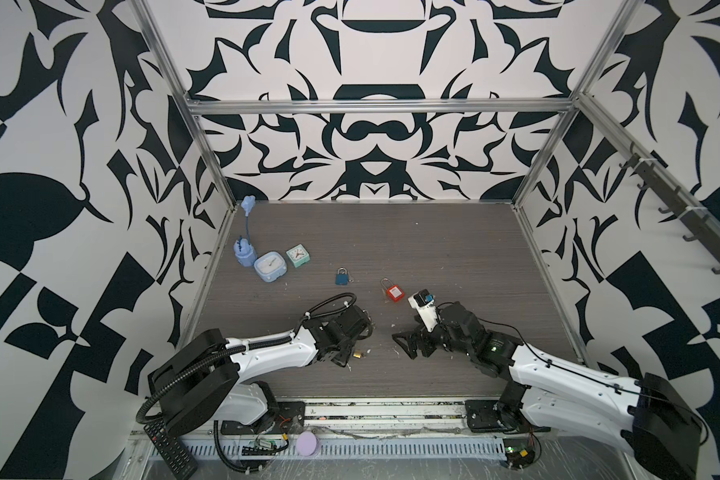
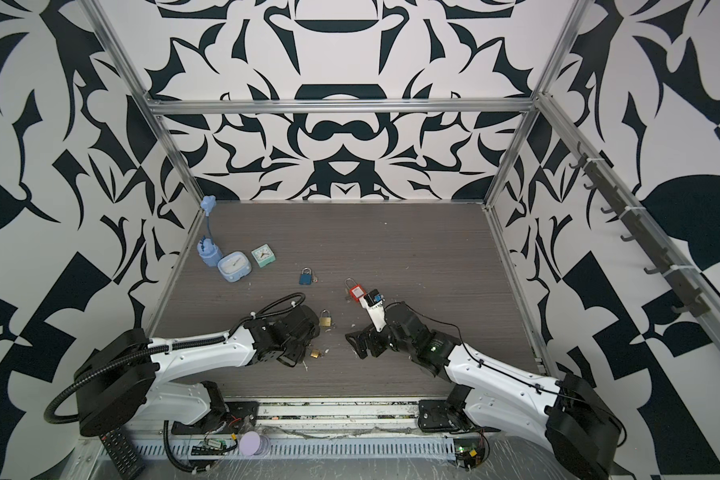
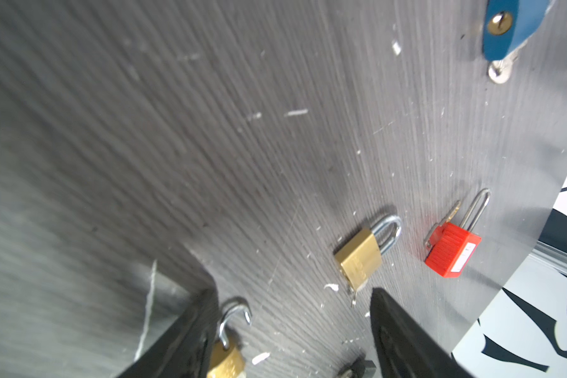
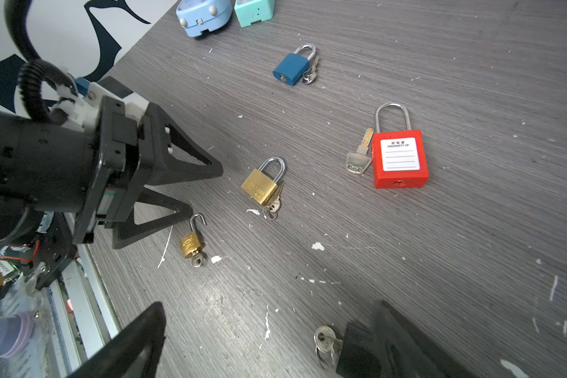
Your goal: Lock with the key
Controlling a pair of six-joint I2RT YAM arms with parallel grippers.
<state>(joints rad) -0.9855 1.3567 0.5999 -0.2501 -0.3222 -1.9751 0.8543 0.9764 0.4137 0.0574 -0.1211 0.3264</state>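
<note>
Open brass padlock (image 3: 226, 361), half cropped

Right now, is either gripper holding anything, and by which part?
Nothing is held. The small padlock lies between the open jaws of the left gripper, not gripped. The right gripper is open and empty.

Both top views: mounted high over the near edge of the tabletop (image 1: 391, 257), tilted steeply down, facing the back wall (image 1: 375, 137). Far off, whole workspace and both arms in frame. Near-identical pair, slight sideways offset.

Left wrist view: very close to the tabletop, steep downward angle, looking out through the left gripper (image 3: 292, 291).

Right wrist view: also close but higher, looking down across the tabletop past the right gripper (image 4: 269, 304) toward the left arm.

Both wrist views share the small open padlock (image 3: 226, 360), brass padlock (image 3: 359, 258), red padlock (image 3: 452, 250), blue padlock (image 3: 508, 29).
</note>
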